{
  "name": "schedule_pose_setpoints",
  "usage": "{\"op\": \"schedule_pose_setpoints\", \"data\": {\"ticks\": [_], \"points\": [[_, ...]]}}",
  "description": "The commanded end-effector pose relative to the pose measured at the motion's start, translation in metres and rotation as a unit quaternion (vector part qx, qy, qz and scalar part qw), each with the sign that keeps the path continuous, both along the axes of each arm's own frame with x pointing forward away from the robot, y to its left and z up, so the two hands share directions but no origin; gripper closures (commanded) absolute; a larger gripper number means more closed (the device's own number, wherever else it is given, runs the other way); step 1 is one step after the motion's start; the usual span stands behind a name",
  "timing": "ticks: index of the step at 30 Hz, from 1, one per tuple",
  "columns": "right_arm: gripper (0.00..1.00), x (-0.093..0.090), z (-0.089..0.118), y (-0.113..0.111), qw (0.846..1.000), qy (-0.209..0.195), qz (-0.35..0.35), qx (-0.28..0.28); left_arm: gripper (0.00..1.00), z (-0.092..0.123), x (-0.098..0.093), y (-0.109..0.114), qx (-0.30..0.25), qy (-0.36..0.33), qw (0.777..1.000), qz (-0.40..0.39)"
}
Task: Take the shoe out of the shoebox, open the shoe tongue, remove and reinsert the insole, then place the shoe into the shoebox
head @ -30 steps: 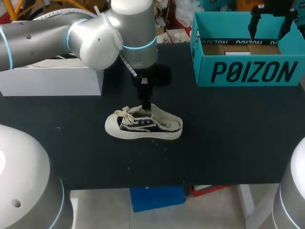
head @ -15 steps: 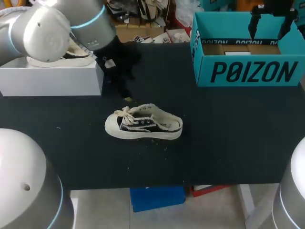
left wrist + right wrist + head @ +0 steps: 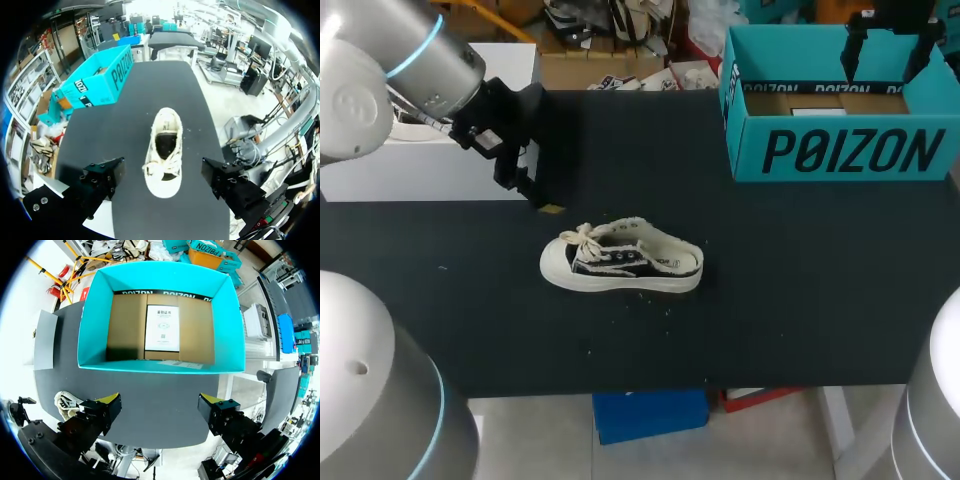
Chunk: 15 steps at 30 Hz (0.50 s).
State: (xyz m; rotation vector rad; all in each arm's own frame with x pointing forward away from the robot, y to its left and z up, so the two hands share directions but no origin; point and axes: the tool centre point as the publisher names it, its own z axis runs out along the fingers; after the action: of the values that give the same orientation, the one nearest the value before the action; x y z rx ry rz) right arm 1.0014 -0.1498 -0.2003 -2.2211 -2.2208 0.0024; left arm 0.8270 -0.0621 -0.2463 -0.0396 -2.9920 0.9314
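Head view: shoe [image 3: 620, 265] on table [image 3: 800, 300], left gripper [image 3: 163, 177] apart near it, right gripper [image 3: 890, 55] apart above box [image 3: 840, 150].

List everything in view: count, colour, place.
shoe: 1, cream and black, on its sole mid-table
shoebox: 1, teal, open, far right of the table
card: 1, white, flat on the shoebox floor
white box: 1, far left of the table
table: 1, black, under all of these
left claw: 1, black with yellow tips, open and empty, above the table between white box and shoe
right claw: 1, same colours, open and empty, above the shoebox
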Motion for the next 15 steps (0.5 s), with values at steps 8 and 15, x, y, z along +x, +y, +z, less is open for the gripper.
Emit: {"op": "schedule_pose_setpoints", "data": {"ticks": [8, 15], "points": [[0.0, 0.0, 0.0, 0.0, 1.0, 0.0, 0.0, 0.0, 0.0, -0.004, -0.001, 0.002, -0.015, -0.002, 1.0, 0.0], [0.0, -0.057, 0.012, 0.05, 0.969, -0.07, 0.228, -0.069, 0.0, -0.004, -0.001, 0.002, -0.015, -0.002, 1.0, 0.0]]}}
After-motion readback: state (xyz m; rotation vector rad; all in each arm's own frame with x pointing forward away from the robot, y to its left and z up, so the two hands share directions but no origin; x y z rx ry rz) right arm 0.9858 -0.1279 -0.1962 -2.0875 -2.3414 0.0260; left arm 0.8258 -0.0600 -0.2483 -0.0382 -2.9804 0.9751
